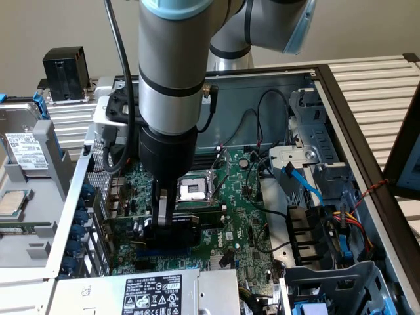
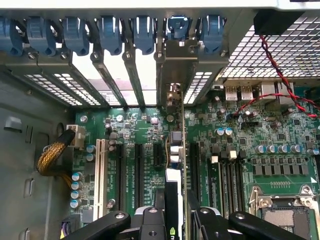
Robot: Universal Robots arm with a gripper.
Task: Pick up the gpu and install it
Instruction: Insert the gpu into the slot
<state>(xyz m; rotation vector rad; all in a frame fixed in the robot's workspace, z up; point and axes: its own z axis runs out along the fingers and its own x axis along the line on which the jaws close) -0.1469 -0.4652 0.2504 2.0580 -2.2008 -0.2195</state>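
The claw [image 1: 167,222] is clamped on the gpu [image 1: 187,227], its fingers [image 2: 150,222] pressing on the card's two faces from above. The gpu [image 2: 173,192] stands on edge, upright over the motherboard [image 1: 244,220]. In the exterior view it sits just beside the CPU socket [image 1: 194,190], on the side nearer the camera. The card's silver end bracket [image 2: 172,75] points away from the socket and lines up with the case's rear slot openings [image 2: 115,82].
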